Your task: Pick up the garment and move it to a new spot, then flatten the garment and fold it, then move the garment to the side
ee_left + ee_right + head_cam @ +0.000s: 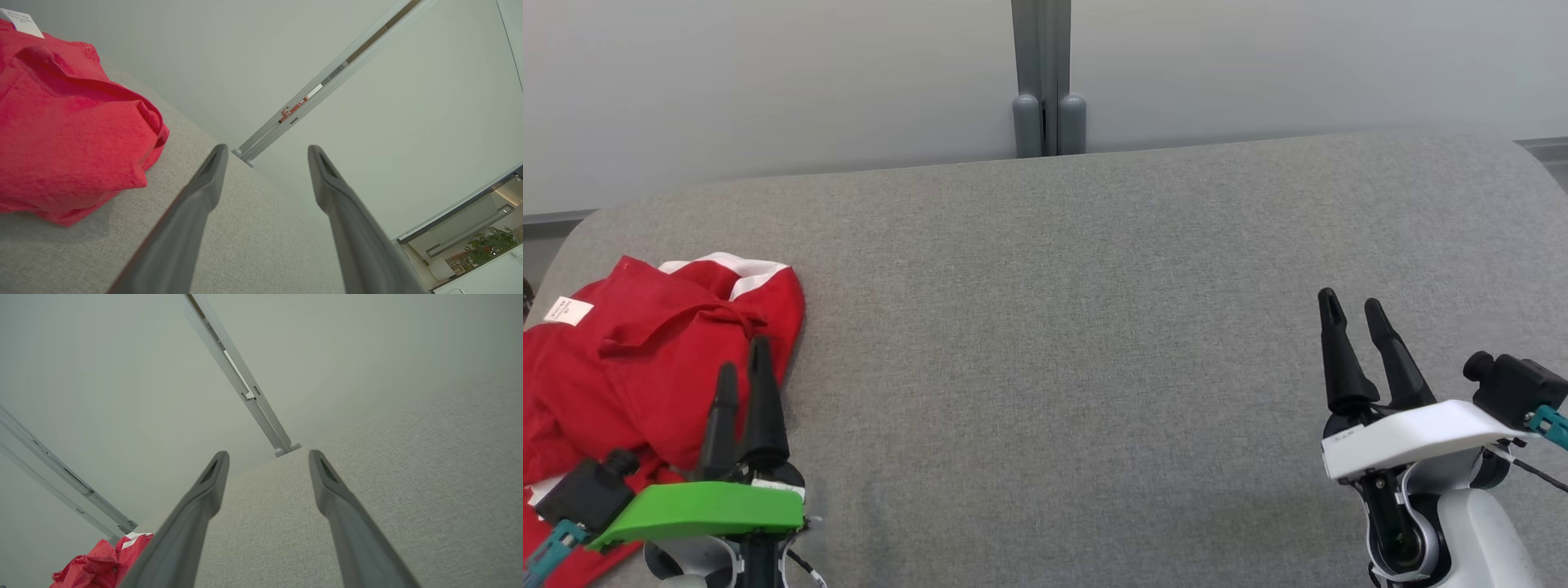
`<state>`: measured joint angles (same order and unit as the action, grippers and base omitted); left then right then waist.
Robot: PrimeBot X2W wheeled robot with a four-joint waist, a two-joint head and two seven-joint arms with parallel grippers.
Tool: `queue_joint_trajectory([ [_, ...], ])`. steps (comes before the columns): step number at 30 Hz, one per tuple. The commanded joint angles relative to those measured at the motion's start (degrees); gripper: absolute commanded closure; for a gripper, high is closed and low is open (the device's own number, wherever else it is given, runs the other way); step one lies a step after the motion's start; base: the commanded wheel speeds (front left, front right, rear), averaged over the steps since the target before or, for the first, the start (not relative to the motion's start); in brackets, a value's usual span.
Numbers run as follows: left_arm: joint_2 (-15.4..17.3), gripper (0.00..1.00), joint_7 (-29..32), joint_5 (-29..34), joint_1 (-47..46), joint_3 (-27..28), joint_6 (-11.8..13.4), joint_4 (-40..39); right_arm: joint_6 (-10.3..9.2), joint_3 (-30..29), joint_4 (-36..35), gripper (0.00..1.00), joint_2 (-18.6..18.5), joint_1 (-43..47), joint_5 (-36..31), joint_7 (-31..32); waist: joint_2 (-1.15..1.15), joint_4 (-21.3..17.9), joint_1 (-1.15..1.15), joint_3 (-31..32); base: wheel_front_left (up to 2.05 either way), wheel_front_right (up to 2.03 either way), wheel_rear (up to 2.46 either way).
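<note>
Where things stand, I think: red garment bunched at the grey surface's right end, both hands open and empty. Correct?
Not quite: the head view shows the red garment bunched at the left end of the grey surface, by the left hand. Both it and the right hand are open and empty.

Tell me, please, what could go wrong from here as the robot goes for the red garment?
1. The red garment lies bunched, so the open left tool might pinch several layers and lift a lump that resists flattening.
2. It sits at the left edge of the grey cushion; a push rather than a grip could slide it off.
3. The open right tool is far across the cushion, so its help in spreading may come late.
</note>
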<state>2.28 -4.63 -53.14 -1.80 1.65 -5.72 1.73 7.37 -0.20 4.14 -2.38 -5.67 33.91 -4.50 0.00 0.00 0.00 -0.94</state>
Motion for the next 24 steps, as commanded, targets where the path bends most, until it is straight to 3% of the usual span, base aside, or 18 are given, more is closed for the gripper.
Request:
queue_joint_trajectory([
  [1,0.5,0.00,-0.6,3.2,0.0,-0.9,0.5,-1.2,0.14,0.5,-1.2,0.00,-0.4,-1.3,-3.2,-0.7,0.00,0.0,0.00,-0.1,0.00,0.00,0.00],
  [12,0.5,0.00,-2.5,18.8,0.5,-6.7,3.5,-0.5,0.15,1.6,-0.8,0.00,-0.5,-0.5,-14.9,-2.6,0.00,-0.3,0.00,0.0,0.00,0.00,0.00],
  [24,2.7,0.00,-4.3,28.6,0.5,-12.2,7.8,1.6,0.15,2.5,-0.2,0.00,-0.5,-0.5,-25.6,-4.4,0.00,-0.5,0.00,-0.1,0.00,0.00,0.00],
])
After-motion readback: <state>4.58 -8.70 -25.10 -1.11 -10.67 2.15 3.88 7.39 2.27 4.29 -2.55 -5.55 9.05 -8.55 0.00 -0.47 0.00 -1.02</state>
